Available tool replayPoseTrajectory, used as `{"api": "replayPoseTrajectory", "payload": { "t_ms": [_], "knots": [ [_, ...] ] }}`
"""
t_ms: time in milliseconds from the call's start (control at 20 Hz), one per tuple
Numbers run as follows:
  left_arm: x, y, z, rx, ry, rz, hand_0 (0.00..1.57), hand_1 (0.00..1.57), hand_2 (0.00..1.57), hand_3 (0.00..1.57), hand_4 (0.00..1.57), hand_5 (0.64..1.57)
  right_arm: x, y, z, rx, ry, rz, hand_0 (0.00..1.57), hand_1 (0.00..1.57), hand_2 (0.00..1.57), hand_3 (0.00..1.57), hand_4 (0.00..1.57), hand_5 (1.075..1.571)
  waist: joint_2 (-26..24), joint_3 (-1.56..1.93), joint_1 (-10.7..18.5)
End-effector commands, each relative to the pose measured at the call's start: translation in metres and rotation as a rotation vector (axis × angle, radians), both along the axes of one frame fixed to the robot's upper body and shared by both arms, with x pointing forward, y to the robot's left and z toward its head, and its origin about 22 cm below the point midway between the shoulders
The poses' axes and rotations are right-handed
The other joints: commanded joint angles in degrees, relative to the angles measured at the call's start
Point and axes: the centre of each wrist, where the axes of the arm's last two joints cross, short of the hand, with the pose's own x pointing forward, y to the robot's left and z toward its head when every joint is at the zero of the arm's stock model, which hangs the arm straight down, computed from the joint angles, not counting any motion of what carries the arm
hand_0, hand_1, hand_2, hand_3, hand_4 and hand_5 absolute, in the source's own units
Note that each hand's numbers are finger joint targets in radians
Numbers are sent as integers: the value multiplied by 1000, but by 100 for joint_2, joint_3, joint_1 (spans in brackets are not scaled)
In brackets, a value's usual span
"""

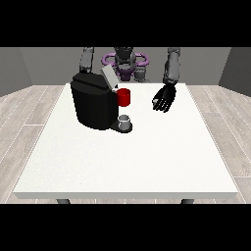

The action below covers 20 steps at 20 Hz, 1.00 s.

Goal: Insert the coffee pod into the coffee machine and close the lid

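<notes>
Fingers (159,104) of the hand at the view's right (164,98) are hanging relaxed and slightly spread, pointing down toward the white table (127,162), and they are holding nothing and touching nothing. This hand is hovering over the far right part of the table, well apart from the coffee machine (93,105).

Moving left, a red thing at the machine (124,97) is sitting at the machine's front, near its top. Just above it the grey lid (109,76) is standing tilted up and open. Below the red thing, a small grey thing (124,120) is resting on the machine's low front platform; whether it is the pod cannot be told.

Behind the machine, the arm at the view's left (86,60) is reaching down, and the black body is hiding its hand, so nothing of its fingers is showing.
</notes>
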Motion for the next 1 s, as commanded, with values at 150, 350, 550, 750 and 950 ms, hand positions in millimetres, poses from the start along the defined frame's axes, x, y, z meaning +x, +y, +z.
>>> {"api": "replayPoseTrajectory", "payload": {
  "t_ms": [150,350,550,750,950],
  "knots": [
    [8,-5,-5,127,114,-18,748,748,941,809,373,1571,3,-3,-14,16,17,-23,0,0,0,0,0,1571,36,-4,27],
    [4,-9,-14,130,162,-57,792,792,979,866,399,1571,-9,-12,-37,40,91,-59,0,0,0,0,0,1571,-414,-4,221],
    [11,-10,-12,134,87,-71,1124,1124,1198,1089,394,1571,2,-1,-20,-68,81,-87,0,0,0,0,0,1571,-257,-6,153],
    [15,-17,-9,-4,70,-89,1369,1369,1368,1298,482,1571,-11,-3,-31,-93,139,-80,0,0,0,0,0,1571,-531,-8,89],
    [24,-13,7,-97,106,-111,1449,1449,1434,1357,517,1571,-5,-34,-28,-87,152,-95,0,0,0,0,0,1571,-669,-6,167]
  ]
}}
